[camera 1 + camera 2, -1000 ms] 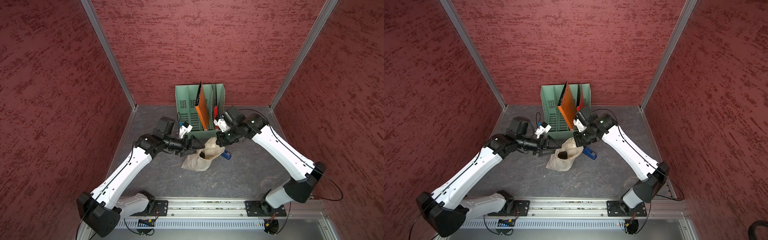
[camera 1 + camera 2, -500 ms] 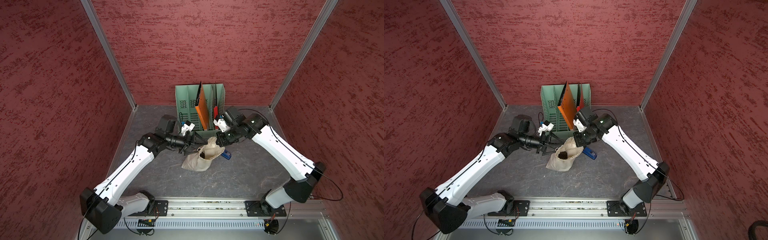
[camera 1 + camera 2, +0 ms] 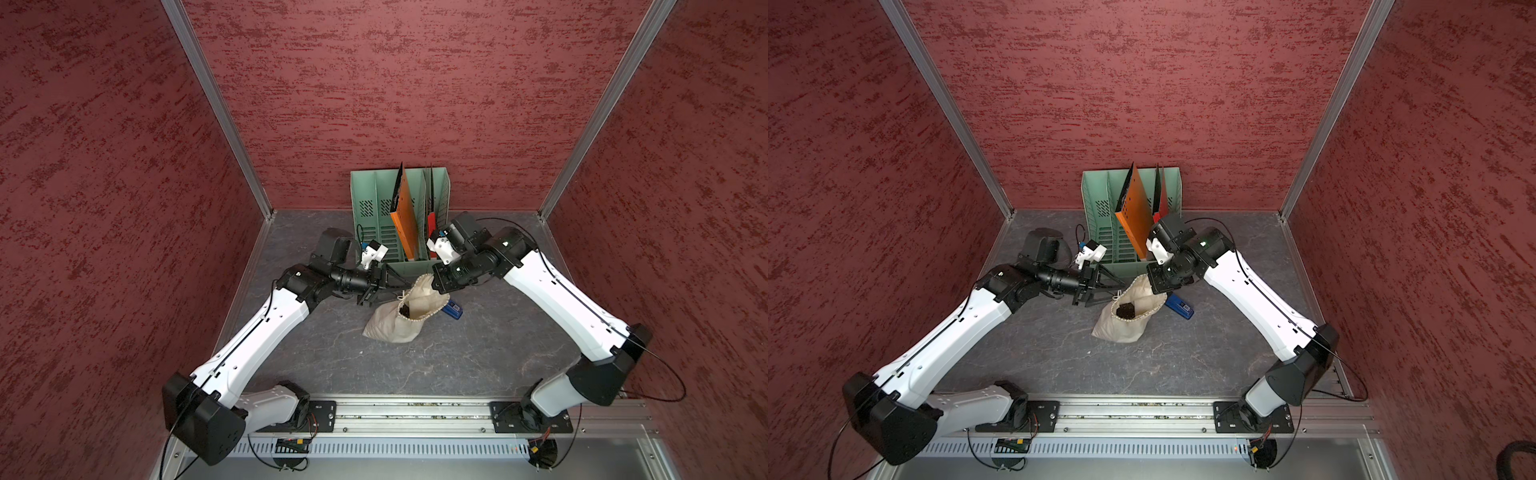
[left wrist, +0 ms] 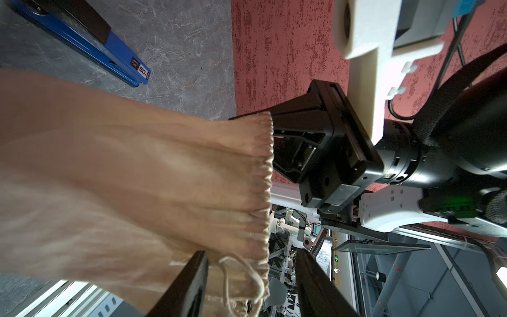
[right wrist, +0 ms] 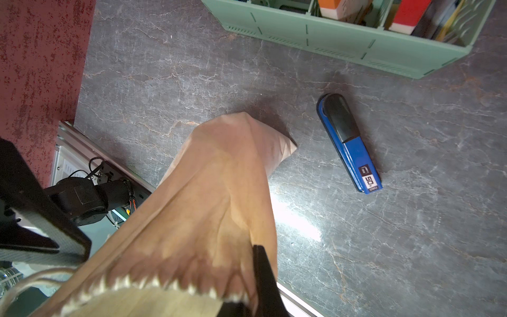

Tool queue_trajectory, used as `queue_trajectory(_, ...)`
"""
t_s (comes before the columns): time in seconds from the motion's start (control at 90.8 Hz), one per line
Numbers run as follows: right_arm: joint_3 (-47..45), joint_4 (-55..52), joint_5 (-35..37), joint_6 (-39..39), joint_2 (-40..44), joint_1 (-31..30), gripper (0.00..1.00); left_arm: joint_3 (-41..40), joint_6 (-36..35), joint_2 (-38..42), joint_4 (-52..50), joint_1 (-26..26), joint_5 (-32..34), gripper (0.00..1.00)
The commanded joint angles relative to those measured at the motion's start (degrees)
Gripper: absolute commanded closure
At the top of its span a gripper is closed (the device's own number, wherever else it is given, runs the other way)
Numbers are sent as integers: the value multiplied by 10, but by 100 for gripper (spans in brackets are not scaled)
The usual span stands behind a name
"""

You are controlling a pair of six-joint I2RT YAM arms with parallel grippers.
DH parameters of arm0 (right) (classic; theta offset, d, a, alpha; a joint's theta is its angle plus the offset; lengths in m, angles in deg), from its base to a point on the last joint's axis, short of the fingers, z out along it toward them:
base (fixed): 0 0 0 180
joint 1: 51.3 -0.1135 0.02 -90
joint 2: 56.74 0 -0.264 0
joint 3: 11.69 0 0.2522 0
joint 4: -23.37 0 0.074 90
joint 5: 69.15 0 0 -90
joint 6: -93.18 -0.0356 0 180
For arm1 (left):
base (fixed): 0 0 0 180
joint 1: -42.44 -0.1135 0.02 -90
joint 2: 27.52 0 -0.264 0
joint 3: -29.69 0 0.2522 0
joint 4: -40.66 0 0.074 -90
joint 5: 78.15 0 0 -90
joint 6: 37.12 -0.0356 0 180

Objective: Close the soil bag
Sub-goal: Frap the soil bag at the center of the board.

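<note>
right gripper (image 3: 433,286) clamped on bag (image 3: 395,328) rim, and the bag sags from it to the table, mouth open. soil (image 3: 1125,309) visible only in top views. left gripper (image 4: 249,254) spread, drawstring (image 4: 241,264) between its fingers, clear only in left wrist. stapler (image 5: 348,142) under right gripper, beside bag.

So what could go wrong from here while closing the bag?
1. The drawstring is thin and, in the left wrist view, hangs loose between the open fingers of the left gripper. They may close on cloth or miss it.
2. The soil bag is open with dark soil showing, held up only by the right gripper on its rim. A hard pull might tip it and spill.
3. The blue stapler lies close; a dragged bag could push it.
</note>
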Motion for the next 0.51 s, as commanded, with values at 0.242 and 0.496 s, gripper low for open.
queue_trajectory(0.242,5,5,7,1,9,-5,100,5,-24,-6,-8,-7,-13,59)
queue_trajectory(0.496,1,8,8,1,11,-5,100,6,-30,-14,-13,-10,-14,85)
